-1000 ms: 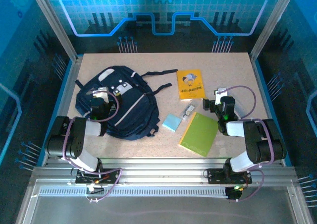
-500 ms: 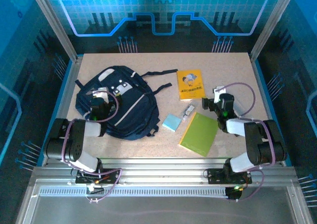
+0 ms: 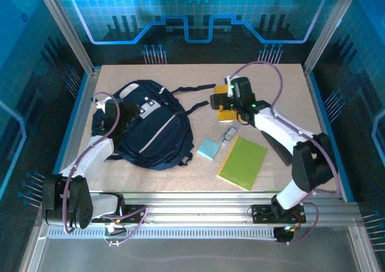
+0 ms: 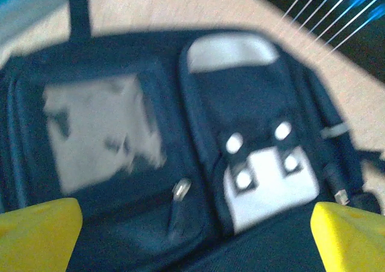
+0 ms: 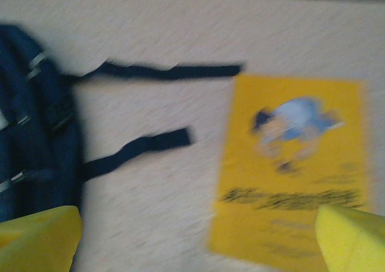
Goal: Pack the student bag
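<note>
Left arm [image 3: 84,160]: stretched from its base at the near left corner toward the far side, along the left flank of the bag.
Left gripper [image 3: 102,106]: spread wide, nothing between the fingers, poised over the left edge of the bag; in the left wrist view, yellow fingertips [image 4: 36,233] at the two lower corners with the bag's front below them.
Student bag [image 3: 150,127]: lying flat on the left half of the table, front side up; dark navy with pale grey patches and stripes.
Bag front, left wrist view: pale panel [image 4: 99,133] to the left, zip pull [image 4: 180,191] below it, pale patch with four round studs [image 4: 264,185] to the right; blurred.
Straps [image 3: 194,89]: two black ones trailing from the bag's right side across the bare table toward the yellow book, the upper one reaching its corner, the lower one ending short of it.
Blue pad [image 3: 209,148]: small and pale, just beside the bag's lower right, apart from it.
Right gripper [image 3: 221,100]: opened wide, empty, hovering above the left part of the yellow book; yellow fingertips [image 5: 39,239] low in the right wrist view.
Small clear item [image 3: 229,133]: between the yellow book and the green one; too small to identify.
Yellow book [image 3: 239,111]: flat on the table right of the straps, cartoon figure and dark lettering on the cover, partly hidden by the gripper from above.
Green book [image 3: 242,162]: plain cover, flat, tilted, near the front edge, right of the blue pad.
Right arm [image 3: 283,133]: reaching from the near right corner diagonally to the far left.
Table [image 3: 283,85]: speckled beige surface.
</note>
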Motion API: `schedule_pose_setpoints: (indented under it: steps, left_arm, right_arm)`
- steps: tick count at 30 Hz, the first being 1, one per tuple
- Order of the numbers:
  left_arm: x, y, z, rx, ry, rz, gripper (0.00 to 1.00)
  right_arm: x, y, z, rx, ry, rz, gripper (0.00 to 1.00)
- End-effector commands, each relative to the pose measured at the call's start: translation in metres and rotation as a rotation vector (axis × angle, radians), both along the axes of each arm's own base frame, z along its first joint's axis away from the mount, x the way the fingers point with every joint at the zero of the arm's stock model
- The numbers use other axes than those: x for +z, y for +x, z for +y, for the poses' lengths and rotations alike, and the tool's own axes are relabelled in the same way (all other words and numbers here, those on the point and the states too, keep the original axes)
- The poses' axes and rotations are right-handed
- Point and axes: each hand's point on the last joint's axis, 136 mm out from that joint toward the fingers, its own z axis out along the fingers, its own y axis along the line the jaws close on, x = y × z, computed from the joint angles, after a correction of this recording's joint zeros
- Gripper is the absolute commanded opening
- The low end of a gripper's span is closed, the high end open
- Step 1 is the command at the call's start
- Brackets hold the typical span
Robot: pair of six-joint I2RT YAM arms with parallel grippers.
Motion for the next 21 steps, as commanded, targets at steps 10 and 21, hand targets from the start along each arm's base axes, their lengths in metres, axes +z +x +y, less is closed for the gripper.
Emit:
schedule_pose_setpoints:
  steps: [10,21]
  left_arm:
    - [-0.072,-0.117,-0.008,0.165,-0.194,0.367,0.99]
    - [-0.107,-0.113,-0.016,0.201,-0.277,0.377,0.99]
  right_arm:
    - [-0.085,-0.074,0.152,0.272,0.222,0.452,0.95]
    - [-0.099,-0.059,0.178,0.289,0.247,0.475,0.44]
